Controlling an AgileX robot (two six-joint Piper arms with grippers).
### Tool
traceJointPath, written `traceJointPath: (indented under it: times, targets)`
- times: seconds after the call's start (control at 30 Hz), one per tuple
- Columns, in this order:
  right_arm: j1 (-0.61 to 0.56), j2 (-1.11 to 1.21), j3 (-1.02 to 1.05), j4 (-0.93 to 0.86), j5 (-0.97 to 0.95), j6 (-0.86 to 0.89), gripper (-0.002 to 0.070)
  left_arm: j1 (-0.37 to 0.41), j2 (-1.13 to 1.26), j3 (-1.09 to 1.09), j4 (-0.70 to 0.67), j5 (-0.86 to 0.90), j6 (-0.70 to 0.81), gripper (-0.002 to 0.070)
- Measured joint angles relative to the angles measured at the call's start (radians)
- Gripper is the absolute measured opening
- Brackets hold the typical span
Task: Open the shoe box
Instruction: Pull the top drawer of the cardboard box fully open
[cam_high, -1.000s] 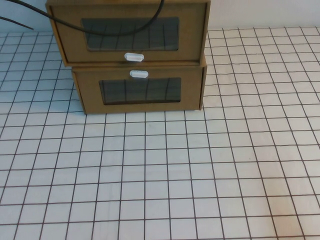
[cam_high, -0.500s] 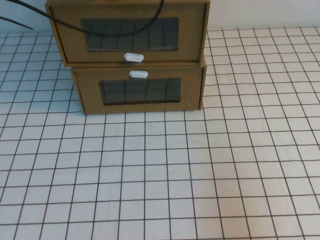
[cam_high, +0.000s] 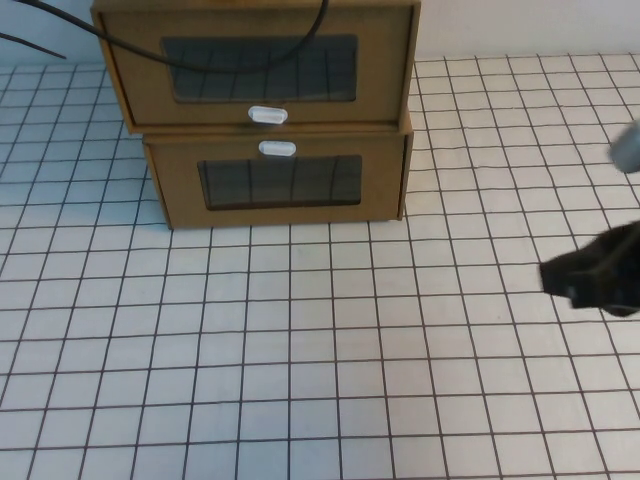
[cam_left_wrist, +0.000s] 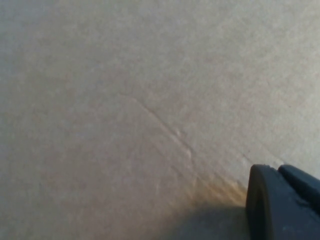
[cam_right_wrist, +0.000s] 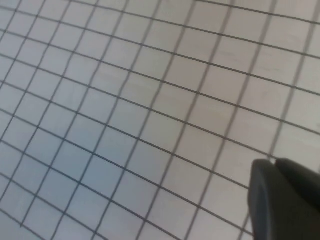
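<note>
Two brown cardboard shoe boxes are stacked at the back of the table, the upper box on the lower box. Both fronts are closed; each has a dark window and a white handle: the upper handle and the lower handle. My right gripper hovers low over the table at the right edge, well to the right of the boxes, fingers pressed together and holding nothing. My left gripper is shut, close against a plain cardboard surface; it is out of the high view.
The table is covered by a white cloth with a black grid. A black cable hangs across the upper box's front. A grey blurred part of the right arm shows at the right edge.
My right arm has come into the high view from the right edge; earlier neither arm showed there. The boxes have not moved.
</note>
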Motion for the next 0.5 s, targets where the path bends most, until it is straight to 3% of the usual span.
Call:
traceJointPath:
  times: [0.1, 0.3, 0.5]
  targets:
    - [0.171, 0.136, -0.122, -0.095, -0.028, 0.066, -0.0013, 0.0, 0.0, 0.0, 0.0, 0.0, 0.0, -0.0002]
    - [0.471, 0.402, -0.377, -0.478, -0.032, 0.264, -0.0013, 0.0, 0.0, 0.0, 0.0, 0.0, -0.002, -0.0002]
    - [0.62, 0.584, -0.543, -0.826, -0.041, 0.337, -0.0013, 0.0, 0.0, 0.0, 0.0, 0.0, -0.011, -0.0002]
